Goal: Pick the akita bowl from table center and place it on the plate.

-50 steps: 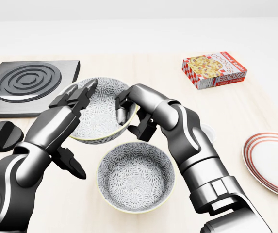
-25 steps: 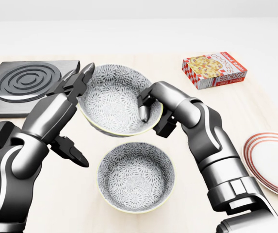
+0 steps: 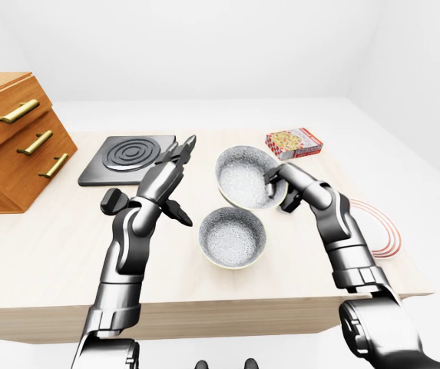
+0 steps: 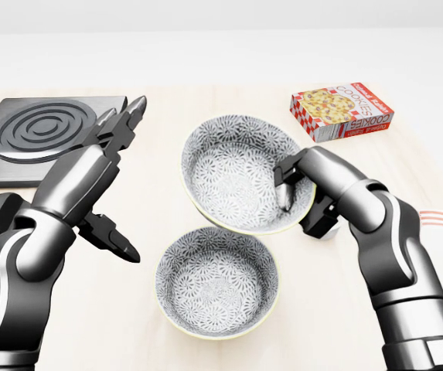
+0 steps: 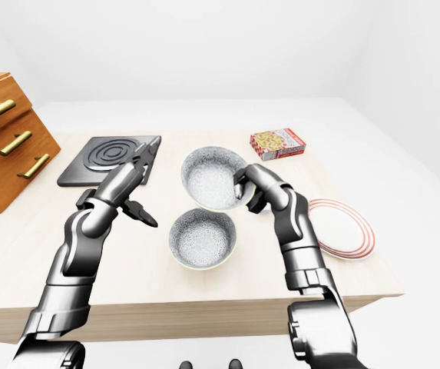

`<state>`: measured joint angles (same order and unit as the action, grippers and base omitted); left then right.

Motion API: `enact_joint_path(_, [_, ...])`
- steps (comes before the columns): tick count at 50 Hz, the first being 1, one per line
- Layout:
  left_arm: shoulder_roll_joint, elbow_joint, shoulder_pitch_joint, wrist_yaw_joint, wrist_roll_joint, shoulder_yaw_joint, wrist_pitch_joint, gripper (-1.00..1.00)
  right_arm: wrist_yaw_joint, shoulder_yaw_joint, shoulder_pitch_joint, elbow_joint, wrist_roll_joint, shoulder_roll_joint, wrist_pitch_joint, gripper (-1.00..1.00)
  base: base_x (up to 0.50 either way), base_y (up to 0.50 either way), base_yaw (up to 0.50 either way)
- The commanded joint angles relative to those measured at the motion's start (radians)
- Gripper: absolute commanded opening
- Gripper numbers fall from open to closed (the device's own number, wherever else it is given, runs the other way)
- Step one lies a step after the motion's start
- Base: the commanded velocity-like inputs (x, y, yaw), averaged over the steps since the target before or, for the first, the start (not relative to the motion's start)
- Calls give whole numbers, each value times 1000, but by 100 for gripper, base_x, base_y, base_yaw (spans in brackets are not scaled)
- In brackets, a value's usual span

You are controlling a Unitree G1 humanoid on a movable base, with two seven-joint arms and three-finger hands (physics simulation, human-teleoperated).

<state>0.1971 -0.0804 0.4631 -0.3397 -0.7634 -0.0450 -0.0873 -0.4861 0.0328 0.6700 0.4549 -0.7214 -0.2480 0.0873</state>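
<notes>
The akita bowl (image 4: 233, 170), grey-patterned with a pale rim, hangs tilted above the table. My right hand (image 4: 300, 199) is shut on its right rim, with fingers inside and thumb outside. Below it, a second bowl (image 4: 216, 282) of the same pattern rests on the table. The white plate (image 5: 342, 228) with red rings lies to the right, near the table's right edge and apart from the bowl. My left hand (image 4: 131, 182) stands open to the left of the held bowl, touching nothing.
A cookies box (image 4: 341, 110) lies at the upper right. At the upper left sits a black burner plate (image 4: 47, 131), with a black knob (image 4: 5, 212) below it. A wooden drawer chest (image 3: 12, 138) stands at the table's left end.
My right hand has carried the bowl to the right and tilted it more. The left hand, earlier at the bowl's left rim, is now apart from it and has stayed at the left.
</notes>
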Motion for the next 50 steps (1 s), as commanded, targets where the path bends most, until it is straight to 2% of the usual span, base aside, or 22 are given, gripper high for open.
enact_joint_path(1, [4, -20, 6, 10, 4, -5, 0, 100, -44, 91, -160, -235, 68, -74, 0, -100, 0, 0, 0])
enact_joint_path(14, [5, -40, 25, 32, 36, -18, 0, 100, -131, 218, -325, -425, 75, -158, 0, -100, 0, 0, 0])
enact_joint_path(23, [14, -58, 30, 39, 59, -15, 0, 100, -161, 314, -405, -457, 86, -217, 0, -100, 0, 0, 0])
enact_joint_path(24, [-3, 62, -29, -3, 53, -7, 0, 100, -164, 326, -411, -457, 88, -223, 0, -100, 0, 0, 0])
enact_joint_path(25, [-60, 368, -182, -104, 10, 21, 75, 100, -165, 333, -416, -453, 89, -230, 0, -100, 0, 0, 0])
enact_joint_path(26, [-93, 497, -254, -142, -25, 47, 116, 100, -163, 348, -421, -441, 90, -243, 0, -100, 0, 0, 0])
enact_joint_path(27, [-106, 537, -280, -151, -40, 59, 125, 100, -164, 354, -424, -437, 92, -248, 0, -100, 0, 0, 0])
enact_joint_path(28, [-108, 517, -264, -161, -27, 50, 138, 100, -165, 364, -427, -434, 94, -255, 0, -100, 0, 0, 0])
enact_joint_path(29, [-93, 466, -229, -150, -11, 36, 123, 100, -164, 370, -430, -431, 95, -260, 0, -100, 0, 0, 0])
enact_joint_path(31, [-100, 486, -246, -153, -18, 43, 128, 100, -164, 383, -430, -424, 99, -271, 0, -100, 0, 0, 0])
enact_joint_path(32, [-101, 501, -259, -148, -29, 50, 119, 100, -161, 387, -431, -420, 100, -275, 0, -100, 0, 0, 0])
enact_joint_path(38, [-124, 561, -310, -158, -51, 71, 131, 100, -147, 410, -448, -397, 112, -290, 0, -100, 0, 0, 0])
enact_joint_path(50, [-122, 546, -316, -153, -46, 69, 124, 100, -118, 466, -489, -340, 143, -323, 0, -100, 0, 0, 0])
